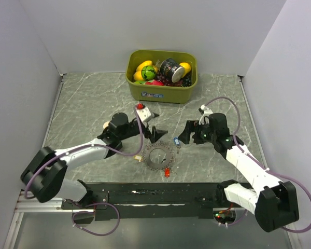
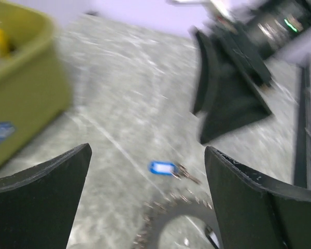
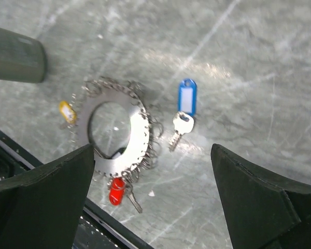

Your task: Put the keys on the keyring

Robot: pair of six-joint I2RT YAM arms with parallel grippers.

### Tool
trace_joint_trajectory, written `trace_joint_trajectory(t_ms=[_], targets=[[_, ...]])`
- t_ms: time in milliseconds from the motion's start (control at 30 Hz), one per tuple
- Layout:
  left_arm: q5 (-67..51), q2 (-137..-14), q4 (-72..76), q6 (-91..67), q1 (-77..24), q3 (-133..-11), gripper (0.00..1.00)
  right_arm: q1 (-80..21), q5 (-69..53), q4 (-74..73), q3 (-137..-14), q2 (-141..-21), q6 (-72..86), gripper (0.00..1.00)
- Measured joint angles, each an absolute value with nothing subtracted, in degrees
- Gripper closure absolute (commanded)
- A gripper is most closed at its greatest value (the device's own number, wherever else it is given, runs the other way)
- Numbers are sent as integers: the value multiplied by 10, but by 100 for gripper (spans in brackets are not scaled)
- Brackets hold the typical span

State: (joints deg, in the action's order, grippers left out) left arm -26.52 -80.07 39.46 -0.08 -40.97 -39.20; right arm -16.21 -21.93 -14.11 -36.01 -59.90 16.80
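Blue-tagged small metal key (image 3: 182, 124) lies flat on grey marbled table (image 3: 249, 62) just beside silvery looped metal keyring (image 3: 138, 132): likely light and slippery, best pinched by its plastic tag (image 3: 187, 97); left gripper (image 1: 154, 133) and right gripper (image 1: 185, 134) both spread wide, empty.

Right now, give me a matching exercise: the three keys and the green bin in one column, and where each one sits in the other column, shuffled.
1 blue key
2 red key
3 yellow key
4 green bin

A far end of table
B left edge of keyring
C apart from keyring, to its right
D near edge of keyring

Pairs: 1-C, 2-D, 3-B, 4-A
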Motion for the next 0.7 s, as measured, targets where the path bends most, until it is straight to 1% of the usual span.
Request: trace_joint_trajectory(t_ms=[100,167,200,300,367,433,533,567,667,700], targets=[[-169,-778,331,-42,-412,-438,4,-163,-225,-122,-356,-579,168,0],[-85,-780,251,-102,-410,-490,4,-165,-226,-116,-352,-573,167,0],[-62,-787,213,-121,-407,-518,4,-168,-225,-115,-351,-571,166,0],[-32,-838,107,-171,-388,-629,4,-183,-220,-116,-351,-574,166,0],[-31,-863,76,-193,-378,-656,4,-197,-216,-120,-353,-582,168,0],[-35,-881,43,-211,-375,-655,4,-212,-212,-126,-355,-600,172,0],[-49,-912,5,-235,-376,-648,4,-242,-201,-136,-354,-626,185,8],[-53,-924,-7,-243,-376,-642,4,-251,-199,-137,-353,-633,191,13],[-67,-942,-32,-259,-377,-624,3,-264,-200,-130,-342,-648,209,20],[-70,-944,-38,-262,-377,-621,2,-265,-200,-127,-337,-656,215,22]])
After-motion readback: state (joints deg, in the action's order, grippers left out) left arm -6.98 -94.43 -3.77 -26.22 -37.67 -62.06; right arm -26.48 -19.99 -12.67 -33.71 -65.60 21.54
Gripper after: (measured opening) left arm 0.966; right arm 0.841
